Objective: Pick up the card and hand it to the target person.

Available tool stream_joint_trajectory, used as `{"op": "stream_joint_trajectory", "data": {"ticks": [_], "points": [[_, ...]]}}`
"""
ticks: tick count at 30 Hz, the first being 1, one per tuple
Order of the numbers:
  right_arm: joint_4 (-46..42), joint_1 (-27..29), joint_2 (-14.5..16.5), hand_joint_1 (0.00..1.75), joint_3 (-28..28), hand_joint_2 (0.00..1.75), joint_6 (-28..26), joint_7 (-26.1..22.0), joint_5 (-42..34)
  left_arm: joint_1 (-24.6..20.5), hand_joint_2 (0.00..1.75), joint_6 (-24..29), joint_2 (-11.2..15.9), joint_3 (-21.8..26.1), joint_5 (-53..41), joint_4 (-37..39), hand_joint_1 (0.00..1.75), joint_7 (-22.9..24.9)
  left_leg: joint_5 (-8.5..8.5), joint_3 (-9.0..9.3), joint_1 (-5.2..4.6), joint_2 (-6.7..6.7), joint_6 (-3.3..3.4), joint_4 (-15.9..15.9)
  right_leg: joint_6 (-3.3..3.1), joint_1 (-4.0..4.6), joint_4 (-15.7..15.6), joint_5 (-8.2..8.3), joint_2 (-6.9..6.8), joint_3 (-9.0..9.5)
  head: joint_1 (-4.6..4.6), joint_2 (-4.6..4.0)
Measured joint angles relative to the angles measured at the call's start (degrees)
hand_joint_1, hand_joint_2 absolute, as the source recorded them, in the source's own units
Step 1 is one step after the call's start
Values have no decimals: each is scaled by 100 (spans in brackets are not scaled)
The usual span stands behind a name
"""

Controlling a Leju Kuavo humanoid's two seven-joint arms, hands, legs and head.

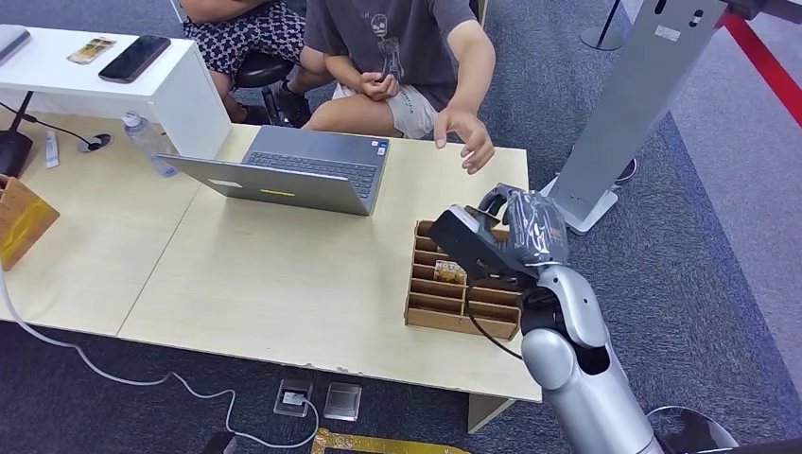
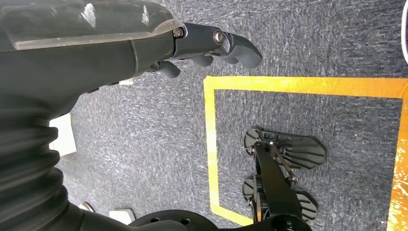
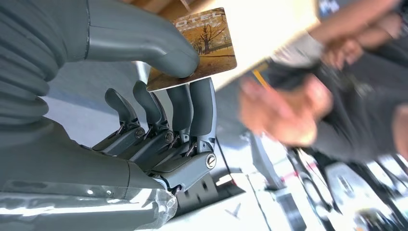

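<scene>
Card [image 3: 199,45] is pinched between the thumb and fingers [image 3: 192,103] of the right robot hand [image 1: 515,232], raised over the tray [image 1: 437,301] on the bench [image 1: 284,284]. A person's hand [image 1: 465,135] reaches close beyond it. The left robot hand [image 2: 192,48] hangs over carpet, fingers loosely curled, holding nothing.

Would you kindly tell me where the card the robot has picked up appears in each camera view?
Head view: hidden behind the right hand.
Left wrist view: not in it.
Right wrist view: card pinched between thumb and fingers.
Shared landmark: the person's reaching hand.
</scene>
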Motion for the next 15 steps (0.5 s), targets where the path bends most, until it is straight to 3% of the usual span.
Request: {"op": "stream_joint_trajectory", "data": {"ticks": [6,10,15], "points": [[664,-946,26,150,-2,175,-589,-699,-112,-40,175,-43,-2,-18,-84,0,0,-19,1,-6,0,-4,0,0,0,0,2,0,-3,0,-2,0],[1669,-1581,177,150,22,175,-1105,-1181,3,-112,175,-53,-2,-63,-111,0,0,-5,2,-10,0,-11,-1,0,0,0,4,0,-7,0,-4,0],[3030,-2155,463,150,93,175,-1322,-1473,358,-158,175,-56,-2,-82,-104,0,0,24,3,-12,0,-15,-1,0,0,0,5,0,-10,-2,-3,0]]}}
